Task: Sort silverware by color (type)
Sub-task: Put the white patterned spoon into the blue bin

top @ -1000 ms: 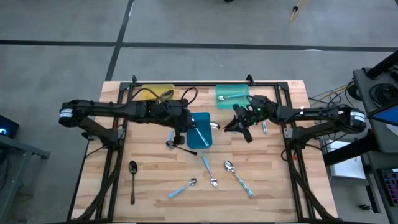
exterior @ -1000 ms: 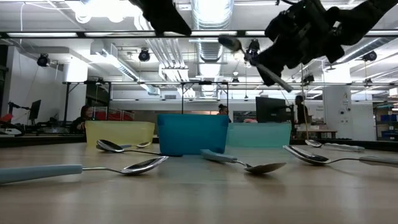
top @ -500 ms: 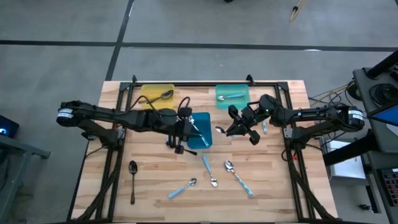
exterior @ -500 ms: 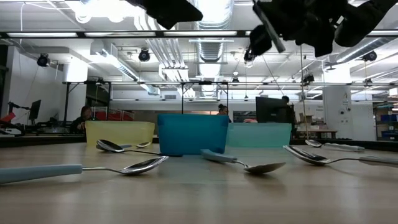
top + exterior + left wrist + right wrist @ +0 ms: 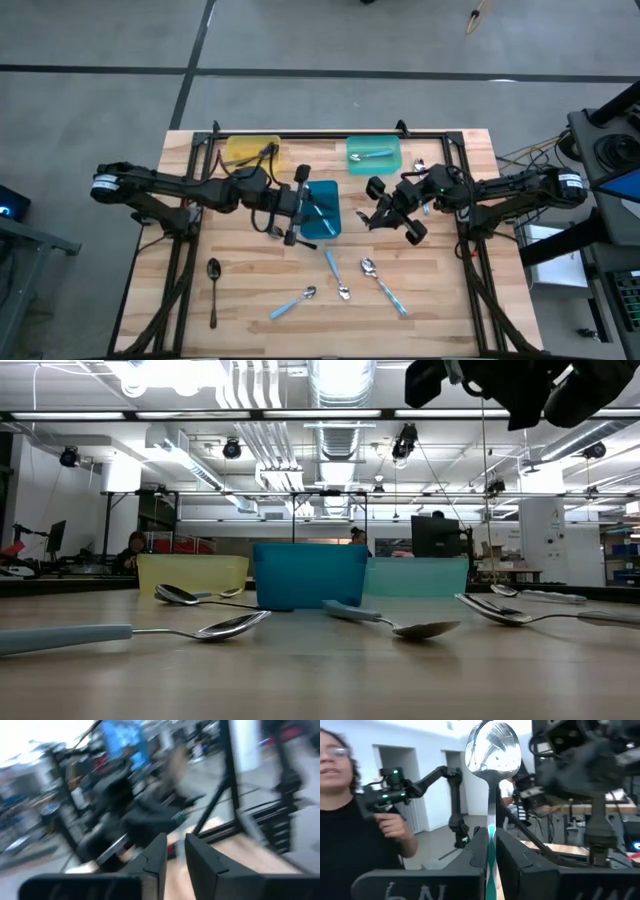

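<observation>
right gripper (image 5: 491, 851), just right of the blue tray (image 5: 322, 212), clamped on a blue-handled spoon (image 5: 491, 750), bowl upright for carrying to sort; left gripper (image 5: 173, 851), at tray's left edge, fingers slightly open.

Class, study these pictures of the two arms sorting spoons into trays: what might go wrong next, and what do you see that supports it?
1. The right gripper pinches the spoon's handle near the bowl, so it may swing or slip.
2. The left gripper hangs close to the blue tray, where the right arm may be heading; they might collide.
3. A drop could scatter the spoons lying below.
</observation>
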